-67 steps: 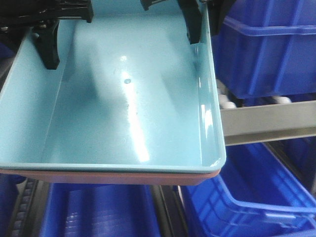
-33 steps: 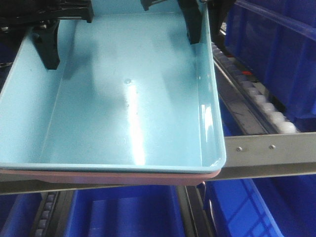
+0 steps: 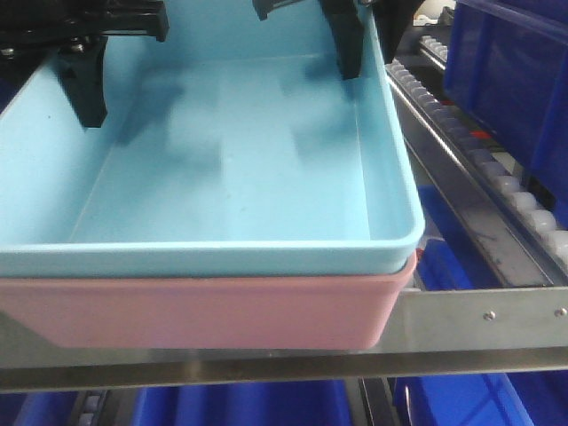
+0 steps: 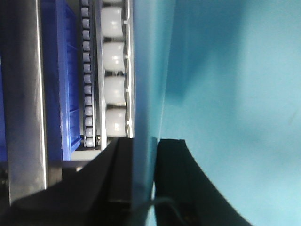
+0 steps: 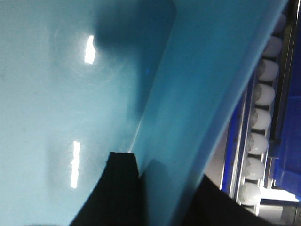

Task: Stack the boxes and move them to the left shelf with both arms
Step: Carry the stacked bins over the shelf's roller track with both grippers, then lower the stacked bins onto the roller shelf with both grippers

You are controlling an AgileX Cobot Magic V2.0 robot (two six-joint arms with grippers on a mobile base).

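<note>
Front-facing view: a steel rack fills the room, its front bar (image 3: 461,311) a flat brushed strip with two small screws, running across the lower part of the picture. Behind it on the right, a rail of small white rollers (image 3: 524,200) slopes away, and a dark blue crate (image 3: 515,80) sits on that rail. More blue plastic shows under the bar. The blue bin (image 3: 231,177) is nested in the pink bin (image 3: 204,311); both are smooth, glossy plastic with rounded corners and rolled rims (the pink one shows only its front wall). The stack hides part of the bar; whether it rests on the rollers cannot be told. The left gripper (image 3: 84,80) and right gripper (image 3: 351,44), black with narrow jaws, each reach down over a side wall of the blue bin.

Left wrist view: the left gripper (image 4: 141,188) clamps the blue bin's (image 4: 235,94) side wall, one black jaw inside, one outside. White rollers (image 4: 114,89) on a metal rail lie just beside that wall, then a blue crate (image 4: 66,80).

Right wrist view: the right gripper (image 5: 155,188) pinches the blue bin's (image 5: 70,94) wall between its jaws the same way. Light glints off the bin floor. White rollers (image 5: 261,127) run beside the rim.
</note>
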